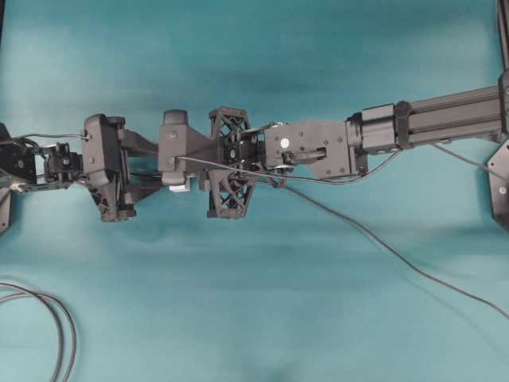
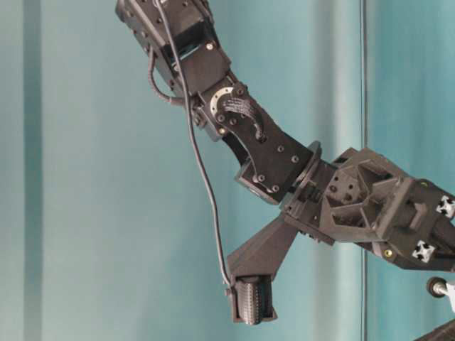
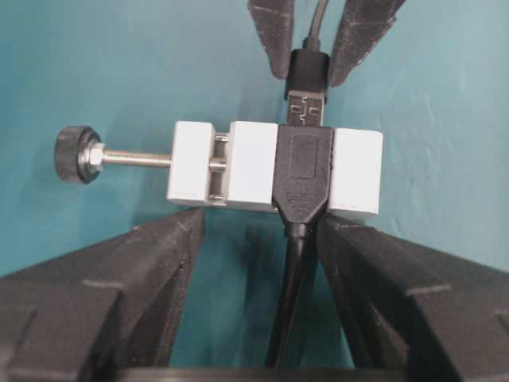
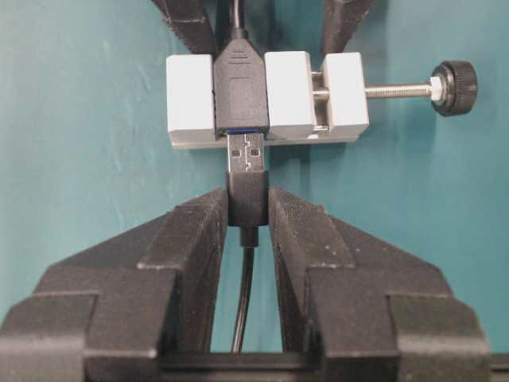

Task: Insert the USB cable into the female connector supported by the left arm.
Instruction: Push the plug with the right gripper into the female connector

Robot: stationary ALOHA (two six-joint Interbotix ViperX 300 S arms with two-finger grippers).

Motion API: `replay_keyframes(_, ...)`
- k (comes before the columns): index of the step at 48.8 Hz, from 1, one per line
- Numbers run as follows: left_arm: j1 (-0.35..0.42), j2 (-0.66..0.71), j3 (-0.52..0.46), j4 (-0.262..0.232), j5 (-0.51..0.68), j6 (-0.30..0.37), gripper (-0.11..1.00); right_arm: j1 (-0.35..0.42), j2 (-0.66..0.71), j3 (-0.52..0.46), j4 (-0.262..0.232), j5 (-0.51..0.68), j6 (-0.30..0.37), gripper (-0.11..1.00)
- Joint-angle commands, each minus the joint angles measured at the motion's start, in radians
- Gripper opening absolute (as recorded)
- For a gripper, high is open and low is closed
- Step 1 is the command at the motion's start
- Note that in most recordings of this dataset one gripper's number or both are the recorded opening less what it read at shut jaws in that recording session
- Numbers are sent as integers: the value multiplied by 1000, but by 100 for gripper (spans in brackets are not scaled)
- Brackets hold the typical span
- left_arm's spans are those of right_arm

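A: From above, what do you see?

B: Two black arms meet nose to nose over the teal surface (image 1: 254, 318). The left claw (image 1: 160, 170) and the right claw (image 1: 258, 150) come together in the middle. The white block is hidden under them, so I can't tell much here. A thin black cable runs away from the right arm across the surface.

A: And from the side, low down?

B: Mostly one arm and its joints. A little black knob peeks in at the bottom right edge. It may be the knob of the block, but the view is too poor to be sure.

A: The left wrist view?

B: Now it's clear. The left claw (image 3: 254, 239) stands wide and hugs the female connector (image 3: 274, 169), the white block with the black band. Its fingers touch the near side of the block. Just past the block, the plug of the USB cable (image 3: 306, 91) has its metal tip right at the block's black slot.

A: And the right wrist view?

B: The right claw (image 4: 248, 208) is squeezed tight on the dark plug. The metal tip touches the mouth of the block, and most of the tip still shows.

A: So which step is this?

B: I think the pushing-in has only just begun. Next, the right arm needs a straight, gentle push toward the block, while the left arm holds the block steady. A crooked push could jam the tip.
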Motion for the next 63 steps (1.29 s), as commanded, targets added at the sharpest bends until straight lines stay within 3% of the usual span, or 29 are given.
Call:
replay_keyframes(1, -20, -6, -14, 2, -5, -12, 72, 3, -20, -41, -3, -8, 0, 22)
replay_keyframes(48, -34, -8, -29, 3, 20, -8, 72, 25, -15, -40, -2, 43, 0, 21)
replay_keyframes(63, -49, -6, -49, 3, 81, 2, 72, 26, -9, -49, -3, 54, -2, 22)
